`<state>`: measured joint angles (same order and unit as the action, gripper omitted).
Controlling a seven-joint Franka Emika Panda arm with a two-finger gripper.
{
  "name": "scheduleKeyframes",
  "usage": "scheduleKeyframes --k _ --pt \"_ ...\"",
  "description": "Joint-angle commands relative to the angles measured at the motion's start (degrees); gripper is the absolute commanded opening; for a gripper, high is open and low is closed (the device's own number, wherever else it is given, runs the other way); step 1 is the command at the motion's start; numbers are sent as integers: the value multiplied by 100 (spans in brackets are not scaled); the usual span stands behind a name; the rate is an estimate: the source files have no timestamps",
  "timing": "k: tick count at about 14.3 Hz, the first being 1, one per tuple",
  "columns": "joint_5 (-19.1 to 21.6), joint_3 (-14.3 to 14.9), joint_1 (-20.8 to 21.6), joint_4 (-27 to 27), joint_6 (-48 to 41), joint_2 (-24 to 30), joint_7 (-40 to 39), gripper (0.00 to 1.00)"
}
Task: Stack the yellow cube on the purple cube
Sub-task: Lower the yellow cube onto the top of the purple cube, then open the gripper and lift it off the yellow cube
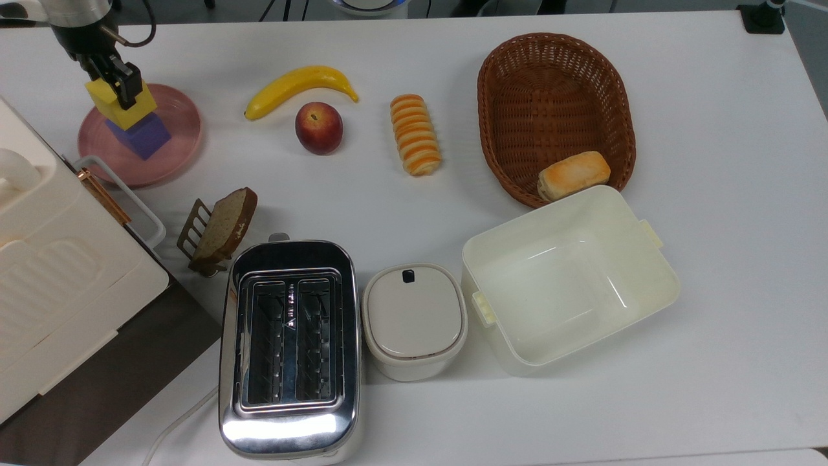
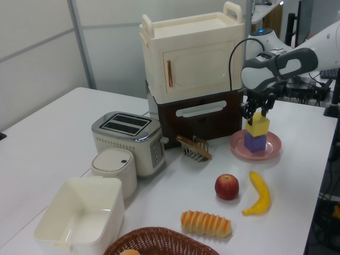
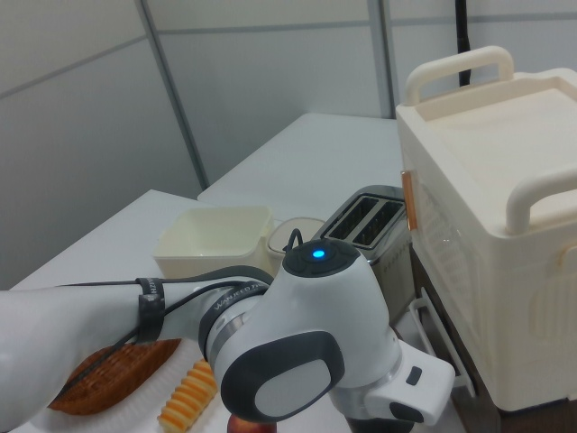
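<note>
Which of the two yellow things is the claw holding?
The yellow cube, pinched by the gripper and sitting on the purple cube; the curved yellow banana lies alone on the table.

my arm reaches in from the left view's right, wrist bent so my claw [image 2: 258, 113] points straight down. my fingers [image 1: 127, 87] are clamped on the yellow cube [image 2: 257, 126], one on each opposite side.
</note>
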<state>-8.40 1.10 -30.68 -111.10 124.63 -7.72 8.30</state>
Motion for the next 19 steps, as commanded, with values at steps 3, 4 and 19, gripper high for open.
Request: scheduleKeyframes --k 3,4,19 --pt "14 -75 -79 18 70 -45 -179 18" --pt "5 -75 -79 18 70 -54 -179 18" --pt "-4 -83 -8 27 -9 278 -162 100"
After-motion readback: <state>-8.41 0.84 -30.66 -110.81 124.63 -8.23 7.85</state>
